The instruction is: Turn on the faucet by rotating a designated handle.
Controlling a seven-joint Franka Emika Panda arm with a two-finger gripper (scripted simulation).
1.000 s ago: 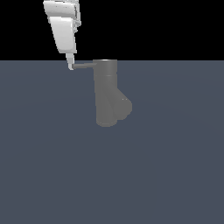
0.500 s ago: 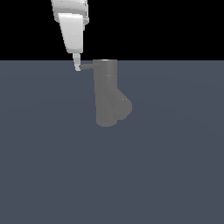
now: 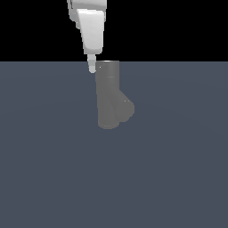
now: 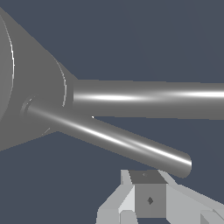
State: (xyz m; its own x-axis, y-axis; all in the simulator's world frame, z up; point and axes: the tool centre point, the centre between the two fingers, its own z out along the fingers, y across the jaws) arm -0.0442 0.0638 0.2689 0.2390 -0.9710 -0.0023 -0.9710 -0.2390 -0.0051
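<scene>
The faucet (image 3: pixel 109 95) stands upright on the dark blue-grey desk (image 3: pixel 53 169), a little above the middle of the exterior view. It is a dull grey cylinder with a long straight spout (image 3: pixel 125 110) branching off its lower part toward the exterior view's right. In the exterior view the handle is hard to make out; it is hidden behind the fingers just beside the cylinder's top rim on the exterior view's left. In the wrist view the handle (image 4: pixel 113 140) shows as a thin shiny rod sticking out from the faucet body (image 4: pixel 30 87), its rounded free end close to the fingers (image 4: pixel 144 197). The white arm (image 3: pixel 91 26) comes down from above, and its fingers (image 3: pixel 92 66) sit at the rim's left edge. Whether the fingers are apart or together cannot be told.
</scene>
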